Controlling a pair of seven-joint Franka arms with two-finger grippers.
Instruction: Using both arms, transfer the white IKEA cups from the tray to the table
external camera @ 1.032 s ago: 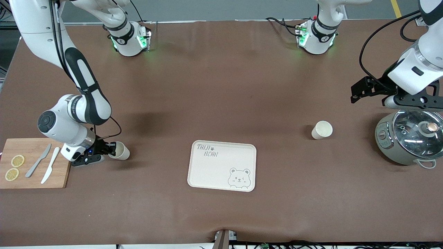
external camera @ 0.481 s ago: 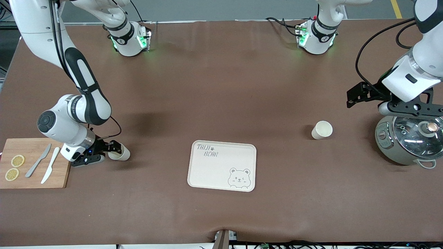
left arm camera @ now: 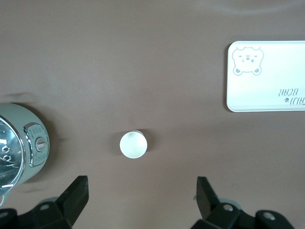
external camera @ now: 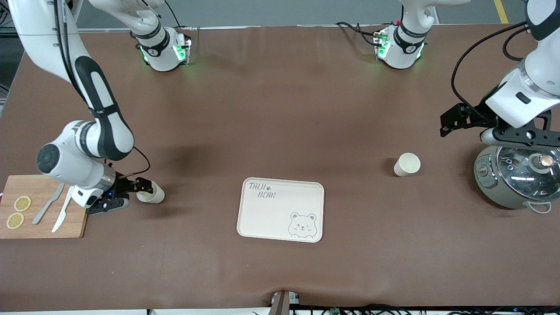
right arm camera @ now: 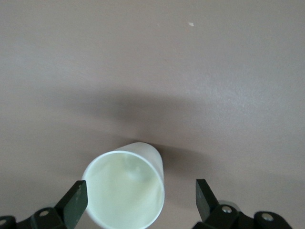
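Presently itemised, claw outward. Right gripper point(external camera: 141, 191): rising away from the table point(external camera: 280, 109), fingers point(right arm camera: 76, 200) standing apart around one white cup point(external camera: 151, 193), not pinching it; the cup is standing upright on the table just beside the wooden cutting board point(external camera: 41, 205). Left gripper point(external camera: 455, 120): hanging in the air beside the rice cooker point(external camera: 516, 177), fingers point(left arm camera: 76, 191) spread wide, carrying nothing, waiting. Second white cup point(external camera: 407, 164): standing on the table between tray and cooker. Tray point(external camera: 280, 210): lying bare, nearer the front camera than both cups. Handling judgement: cups are looking light, rigid and smooth-walled, likely tipping easily; gripping across the tapered wall just under the rim is seeming soundest.
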